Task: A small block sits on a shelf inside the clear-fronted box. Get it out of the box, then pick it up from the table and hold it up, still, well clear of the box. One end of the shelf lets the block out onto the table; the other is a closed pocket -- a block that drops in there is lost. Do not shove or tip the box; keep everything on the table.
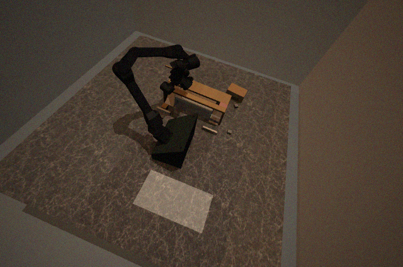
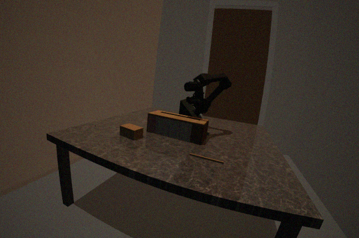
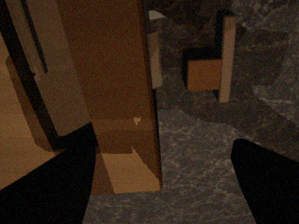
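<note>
The orange-brown box (image 1: 211, 90) (image 2: 174, 128) (image 3: 107, 47) stands upright, with a long slot in its top and a clear front. A small orange block (image 3: 204, 75) lies on the table outside the box's left end, against a pale strip (image 3: 227, 58). It also seems to show in the top view as a small orange patch (image 1: 165, 106). My gripper (image 3: 164, 148) is open and empty, above the box's left end. In the wrist view one fingertip overlaps the box and the other is over the table; the block is beyond both. The fingertips are unclear in the top and exterior views.
A larger orange block (image 1: 236, 92) (image 2: 131, 131) stands near the box's right end. Two small grey cubes, one at the back (image 1: 235, 105) and one nearer (image 1: 229, 131), and a pale bar (image 1: 209, 130) lie nearby. A thin stick (image 2: 206, 158) lies behind the box.
</note>
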Robot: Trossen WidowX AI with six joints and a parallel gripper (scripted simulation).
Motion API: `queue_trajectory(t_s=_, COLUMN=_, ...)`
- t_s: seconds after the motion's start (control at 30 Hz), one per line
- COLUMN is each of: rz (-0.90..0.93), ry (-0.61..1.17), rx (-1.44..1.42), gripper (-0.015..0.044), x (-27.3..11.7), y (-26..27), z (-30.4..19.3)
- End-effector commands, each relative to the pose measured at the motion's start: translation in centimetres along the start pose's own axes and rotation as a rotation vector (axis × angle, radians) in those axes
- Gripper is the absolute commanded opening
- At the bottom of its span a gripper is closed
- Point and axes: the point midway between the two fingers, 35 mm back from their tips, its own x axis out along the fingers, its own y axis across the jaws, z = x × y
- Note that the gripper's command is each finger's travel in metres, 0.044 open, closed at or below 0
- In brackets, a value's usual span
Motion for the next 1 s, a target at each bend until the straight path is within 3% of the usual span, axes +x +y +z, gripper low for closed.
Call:
queue_trajectory(t_s=0.0, rz=0.051, ry=-0.042, rx=0.224, gripper=0.0285, x=0.0, y=-1.0, z=-0.5)
queue_trajectory(t_s=0.27, rz=0.234, ry=-0.035, rx=0.785, gripper=0.0285, x=-0.1, y=-2.8, z=-2.0)
queue_trajectory(t_s=0.6, rz=0.412, ry=0.128, rx=1.332, gripper=0.0285, x=-0.1, y=-4.4, z=-3.2)
queue_trajectory(t_s=0.97, rz=0.418, ry=0.142, rx=1.366, gripper=0.0285, x=-0.1, y=-4.5, z=-3.2)
